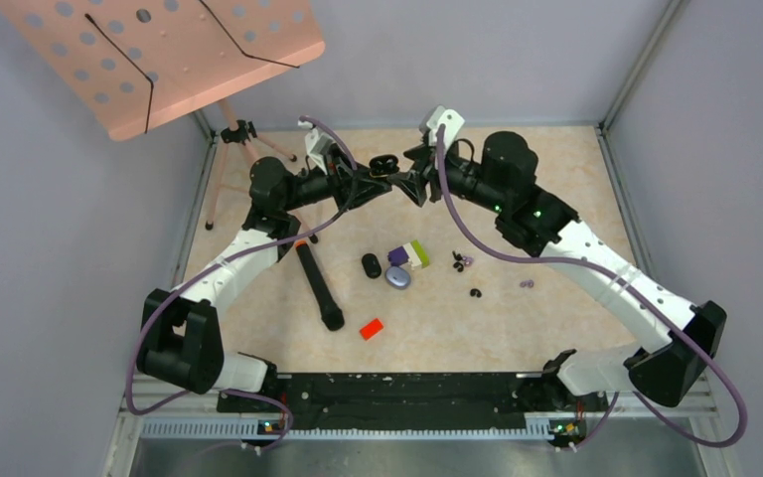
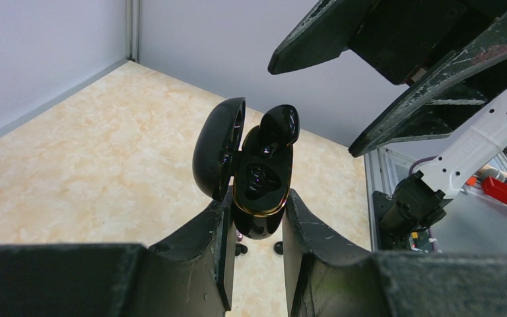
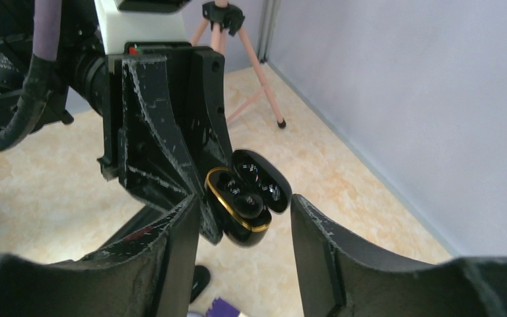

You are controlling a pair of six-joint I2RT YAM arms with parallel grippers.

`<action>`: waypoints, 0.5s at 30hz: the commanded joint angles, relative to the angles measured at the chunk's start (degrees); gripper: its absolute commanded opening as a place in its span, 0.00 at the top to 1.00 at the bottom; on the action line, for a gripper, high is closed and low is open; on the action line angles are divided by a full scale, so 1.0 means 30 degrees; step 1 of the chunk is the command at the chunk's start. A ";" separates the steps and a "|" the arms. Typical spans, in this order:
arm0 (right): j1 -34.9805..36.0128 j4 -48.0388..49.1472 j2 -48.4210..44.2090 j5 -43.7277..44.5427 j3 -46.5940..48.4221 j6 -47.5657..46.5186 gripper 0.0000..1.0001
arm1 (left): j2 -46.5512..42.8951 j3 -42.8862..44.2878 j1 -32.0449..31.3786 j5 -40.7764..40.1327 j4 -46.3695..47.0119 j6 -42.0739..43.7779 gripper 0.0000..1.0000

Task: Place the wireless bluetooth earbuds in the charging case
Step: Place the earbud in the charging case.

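Note:
My left gripper (image 1: 376,182) is shut on the base of a glossy black charging case (image 2: 259,179) with a gold rim, held up above the table's far middle, lid open. A black earbud (image 2: 279,125) stands partly in its upper socket; the other socket looks empty. My right gripper (image 3: 244,199) is open and empty, its jaws both off to one side of the case (image 3: 245,206) without touching it. Its fingers (image 2: 403,109) show in the left wrist view, above and to the right of the case. Loose black earbuds (image 1: 457,263) (image 1: 475,293) and purple earbuds (image 1: 468,260) (image 1: 527,284) lie on the table.
A closed black case (image 1: 372,265), a blue-purple case (image 1: 398,277), a purple, green and white block (image 1: 412,254), a red block (image 1: 372,328) and a black cylinder (image 1: 319,286) lie mid-table. A tripod (image 1: 241,134) with a pink perforated board (image 1: 159,55) stands at the back left.

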 commanded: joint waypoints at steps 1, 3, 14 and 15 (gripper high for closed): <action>-0.0220 -0.2308 -0.0818 0.0657 0.1599 0.0700 0.44 | -0.0546 -0.0064 0.0023 0.0570 0.1405 0.0885 1.00; -0.0844 -0.3435 -0.0326 -0.0463 0.2324 0.1510 0.40 | -0.0515 -0.0230 -0.0003 0.0907 0.1510 0.1226 1.00; -0.1526 -0.4007 0.0516 -0.2245 0.2446 0.2278 0.38 | -0.0812 -0.0713 -0.0006 0.1896 0.1431 0.2545 1.00; -0.1526 -0.4003 0.0558 -0.2286 0.2434 0.2270 0.38 | -0.0834 -0.0735 -0.0006 0.1897 0.1431 0.2535 1.00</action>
